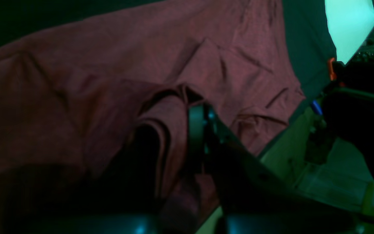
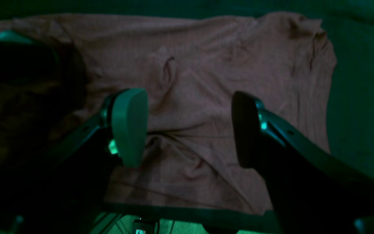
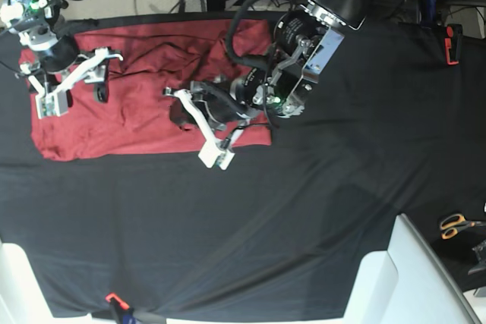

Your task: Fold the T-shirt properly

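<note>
The brick-red T-shirt [image 3: 129, 111] lies spread and wrinkled at the back left of the black cloth [image 3: 304, 210]. My left gripper [image 3: 178, 108] is at the shirt's right part. In the left wrist view it [image 1: 174, 130] is shut on a raised fold of the shirt [image 1: 109, 48], with fabric bunched between the fingers [image 1: 196, 126]. My right gripper [image 3: 106, 73] is over the shirt's left part. In the right wrist view it [image 2: 187, 130] is open and empty, with its pads [image 2: 129, 126] apart well above the shirt [image 2: 200, 74].
Orange-handled scissors [image 3: 456, 224] lie at the right edge. A white table corner [image 3: 402, 278] shows at the front right. An orange and black tool [image 3: 453, 43] sits at the back right. An orange clip [image 3: 114, 299] holds the cloth's front edge.
</note>
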Motion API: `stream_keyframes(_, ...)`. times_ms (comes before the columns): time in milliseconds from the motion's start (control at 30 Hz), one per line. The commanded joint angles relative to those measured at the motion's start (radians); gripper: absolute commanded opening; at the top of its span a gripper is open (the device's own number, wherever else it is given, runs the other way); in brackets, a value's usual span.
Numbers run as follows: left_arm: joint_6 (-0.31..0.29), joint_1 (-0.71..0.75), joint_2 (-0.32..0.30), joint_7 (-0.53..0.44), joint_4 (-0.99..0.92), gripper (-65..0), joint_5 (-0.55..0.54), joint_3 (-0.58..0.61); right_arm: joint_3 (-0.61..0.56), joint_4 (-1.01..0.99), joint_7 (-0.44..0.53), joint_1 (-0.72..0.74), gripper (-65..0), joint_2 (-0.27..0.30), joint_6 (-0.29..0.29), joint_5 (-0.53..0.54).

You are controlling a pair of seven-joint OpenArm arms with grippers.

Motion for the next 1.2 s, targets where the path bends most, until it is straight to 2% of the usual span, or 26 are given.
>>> stream_keyframes(0,-0.007,-0.027,0.010,-0.016,0.001,-65.0,-0.013,0.010,-0.001,0.014,0.022,0.002,-26.1,0.005,0.002,0.016)
stream_keyframes(33,-0.007,-0.039,0.010,-0.016,-0.014,-62.5,-0.013,0.033,-0.001,0.014,0.022,0.002,-26.1,0.005,0.002,0.016)
stream_keyframes(100,-0.010,-0.069,0.010,-0.016,-0.051,-48.2,-0.019,0.078,0.002,0.014,0.022,0.002,-26.1,0.005,0.002,0.016)
stream_keyframes(133,-0.010,-0.076,0.011,-0.016,-0.060,-43.6,-0.019,0.096,0.004,0.014,0.022,0.002,-26.1,0.005,0.002,0.016)
stream_keyframes(200,-0.010,-0.098,0.025,-0.016,-0.071,-38.2,-0.019,0.130,0.004,0.014,0.022,0.002,-26.1,0.005,0.002,0.016)
stream_keyframes(400,-0.010,-0.162,0.100,-0.016,-0.138,-38.2,-0.019,0.213,0.005,0.008,0.022,0.003,-26.1,0.005,0.002,0.016)
stream_keyframes(600,-0.010,-0.193,0.146,-0.016,-0.166,-38.2,-0.019,0.296,0.007,0.008,0.022,0.003,-26.1,0.005,0.002,0.016)
stream_keyframes(767,-0.007,-0.210,0.138,-0.018,-0.138,-38.8,-0.015,0.234,0.047,0.008,0.022,0.025,-26.1,0.005,0.002,0.016)
stream_keyframes(800,-0.007,-0.213,0.125,-0.016,-0.125,-40.6,-0.016,0.194,0.051,0.008,0.022,0.028,-26.1,0.006,0.002,0.012)
stream_keyframes(833,-0.006,-0.211,0.091,-0.015,-0.106,-45.4,-0.019,0.147,0.051,0.010,0.022,0.029,-26.1,0.014,0.002,0.009)
stream_keyframes(900,-0.006,-0.200,0.022,-0.013,-0.048,-61.2,-0.021,0.055,0.025,0.016,0.020,0.028,-26.1,0.046,0.002,0.009)
stream_keyframes(933,-0.006,-0.181,-0.020,-0.010,-0.017,-65.0,-0.021,0.006,-0.005,0.016,0.020,0.025,-26.3,0.058,0.002,0.008)
stream_keyframes(1067,-0.006,-0.062,-0.181,0.084,0.110,-65.0,-0.021,-0.246,-0.196,0.022,-0.023,0.017,-26.6,0.141,0.000,-0.093)
stream_keyframes(1167,-0.010,0.077,-0.283,0.104,0.199,-65.0,-0.018,-0.462,-0.343,0.054,-0.029,0.020,-27.3,0.152,-0.006,-0.218)
